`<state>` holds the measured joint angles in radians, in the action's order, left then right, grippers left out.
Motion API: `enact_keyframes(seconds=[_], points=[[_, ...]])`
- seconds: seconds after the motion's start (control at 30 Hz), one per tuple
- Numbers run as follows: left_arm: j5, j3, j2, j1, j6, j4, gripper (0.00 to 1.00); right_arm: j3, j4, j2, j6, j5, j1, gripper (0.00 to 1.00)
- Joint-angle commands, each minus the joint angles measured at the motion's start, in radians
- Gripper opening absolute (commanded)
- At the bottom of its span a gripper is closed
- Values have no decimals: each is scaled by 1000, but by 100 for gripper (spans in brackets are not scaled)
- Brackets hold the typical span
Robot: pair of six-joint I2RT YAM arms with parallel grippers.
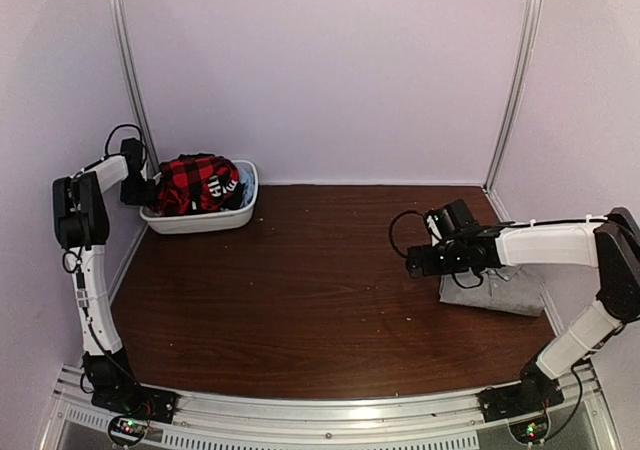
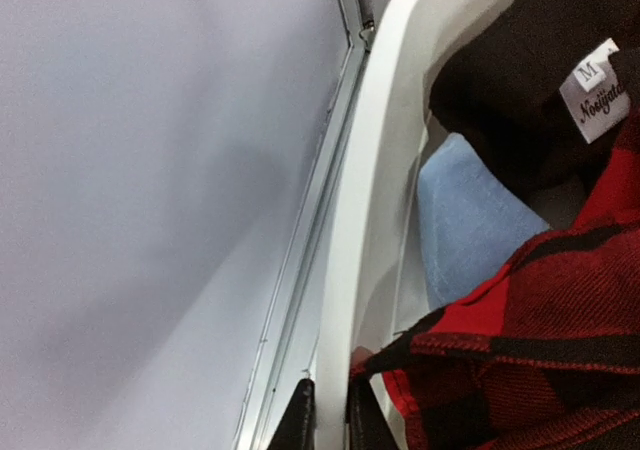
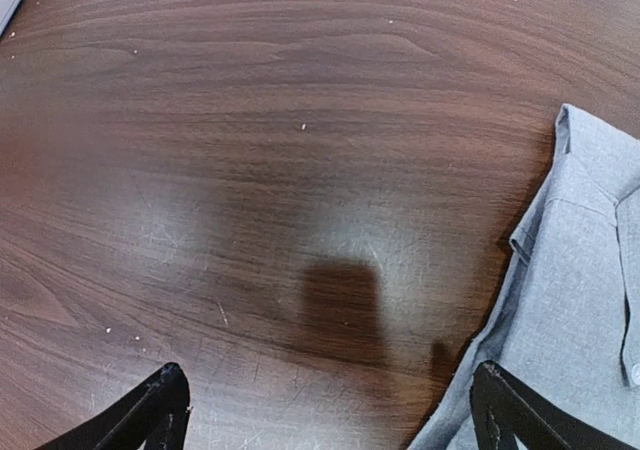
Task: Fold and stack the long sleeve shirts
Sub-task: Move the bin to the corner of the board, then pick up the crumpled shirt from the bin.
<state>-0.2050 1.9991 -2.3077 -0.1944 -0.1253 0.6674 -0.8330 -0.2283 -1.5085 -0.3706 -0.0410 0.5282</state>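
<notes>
Flannel (image 1: 195, 182): heaped in tub (image 1: 200, 222), far left corner of table (image 1: 300, 290).
Grey shirt (image 1: 500, 292): folded, at right edge.
Left gripper (image 2: 330, 415): fingers nearly together at tub rim beside Flannel hem; grip on cloth cannot be told.
Right gripper (image 3: 328, 375): fingers wide apart, over table, just beside Grey shirt.

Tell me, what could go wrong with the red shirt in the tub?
The left gripper looks shut on the rim of the white tub, beside the red check shirt, so pulling might drag the tub along. A blue cloth lies against the shirt and could come out with it.
</notes>
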Motion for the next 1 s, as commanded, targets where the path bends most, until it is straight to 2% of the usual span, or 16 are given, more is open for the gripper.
enact_keyframes(seconds=[0.0, 0.17, 0.4, 0.53, 0.57, 0.67, 0.77, 0.87, 0.97], points=[[-124, 147, -84, -34, 30, -33, 3, -16, 2, -15, -27, -12, 26, 99], [-168, 261, -154, -43, 75, -31, 8, -27, -10, -19, -41, -21, 46, 99], [-161, 280, -95, -69, 61, -11, 45, -49, -22, -45, -51, -30, 74, 99], [-66, 244, 25, -68, 15, -5, 70, -68, -18, -70, -56, -28, 94, 99], [-31, 224, 61, -68, 3, -3, 73, -71, -16, -76, -57, -31, 99, 99], [44, 119, 187, -66, -31, -24, 76, -79, -11, -89, -60, -32, 115, 99], [114, -48, 316, -64, -59, -80, 77, -90, -9, -101, -57, -30, 126, 99], [284, -179, 405, -60, -81, -167, 81, -105, -11, -111, -52, -30, 136, 99], [427, -212, 410, -41, -97, -198, 87, -120, -14, -117, -51, -32, 142, 99]])
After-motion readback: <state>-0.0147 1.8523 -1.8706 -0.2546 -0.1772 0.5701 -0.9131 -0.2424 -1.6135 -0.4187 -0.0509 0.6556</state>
